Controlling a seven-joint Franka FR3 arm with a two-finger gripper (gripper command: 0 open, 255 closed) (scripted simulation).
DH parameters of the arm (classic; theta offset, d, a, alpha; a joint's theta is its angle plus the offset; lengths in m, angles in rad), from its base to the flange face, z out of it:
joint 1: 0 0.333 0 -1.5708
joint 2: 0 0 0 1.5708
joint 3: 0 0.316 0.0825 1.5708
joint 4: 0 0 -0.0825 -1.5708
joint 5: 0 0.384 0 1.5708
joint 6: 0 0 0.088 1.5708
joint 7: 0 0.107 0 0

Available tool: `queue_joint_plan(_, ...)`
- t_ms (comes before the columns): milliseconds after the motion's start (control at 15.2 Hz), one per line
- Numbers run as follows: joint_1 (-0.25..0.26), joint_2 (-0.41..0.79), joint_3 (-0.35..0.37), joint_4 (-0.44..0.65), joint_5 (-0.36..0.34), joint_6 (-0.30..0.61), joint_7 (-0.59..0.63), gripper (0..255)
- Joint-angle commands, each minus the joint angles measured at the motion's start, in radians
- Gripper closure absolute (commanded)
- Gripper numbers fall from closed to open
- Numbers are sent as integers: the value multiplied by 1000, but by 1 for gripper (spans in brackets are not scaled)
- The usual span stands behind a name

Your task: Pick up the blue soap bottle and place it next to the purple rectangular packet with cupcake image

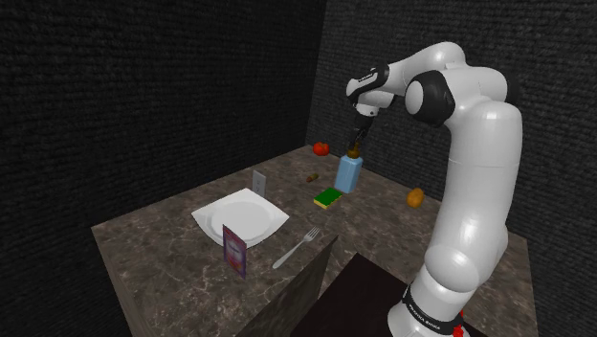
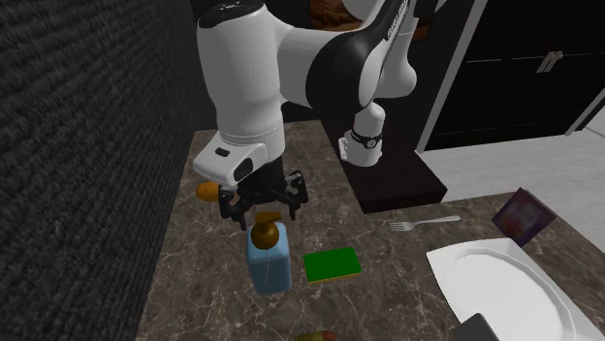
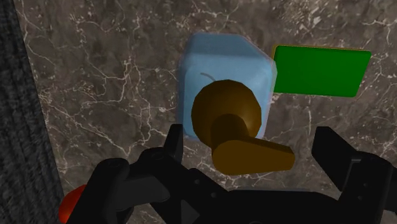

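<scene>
The blue soap bottle (image 1: 347, 175) with a brown pump top (image 1: 355, 149) stands upright on the dark marble table (image 1: 172, 278), near its far side. My gripper (image 1: 359, 138) hangs straight above it, open. In the wrist view the fingers (image 3: 174, 137) stand apart on either side of the pump (image 3: 227, 116) without touching it, and the bottle (image 3: 213, 60) lies below. The second exterior view shows the gripper (image 2: 263, 205) just over the bottle (image 2: 269, 262). The purple packet (image 1: 233, 251) stands upright near the table's front edge, beside the white plate (image 1: 239, 218); it also appears as the packet (image 2: 523, 215).
A green sponge (image 1: 328, 198) lies close beside the bottle. A fork (image 1: 297, 247) rests between plate and stand. A tomato (image 1: 321, 148), an orange object (image 1: 415, 197), a small grey box (image 1: 259, 180) and a tiny brown item (image 1: 311, 178) are scattered around. Dark walls border the table's far sides.
</scene>
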Motion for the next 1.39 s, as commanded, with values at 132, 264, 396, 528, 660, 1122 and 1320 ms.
queue_joint_plan(132, 0, 0, 0, 0, 0, 1, 0, 0)
queue_joint_plan(264, 0, 0, 0, 0, 0, 1, 0, 255)
queue_joint_plan(396, 0, 0, 0, -1, 0, 1, 0, 255)
queue_joint_plan(528, 0, 0, 0, 0, 0, 1, 0, 255)
queue_joint_plan(660, 0, 0, 0, 0, 0, 1, 0, 255)
queue_joint_plan(1122, 1, -17, -5, 46, -15, -59, 12, 255)
queue_joint_plan(1320, 1, -25, -8, 77, -21, -96, 19, 255)
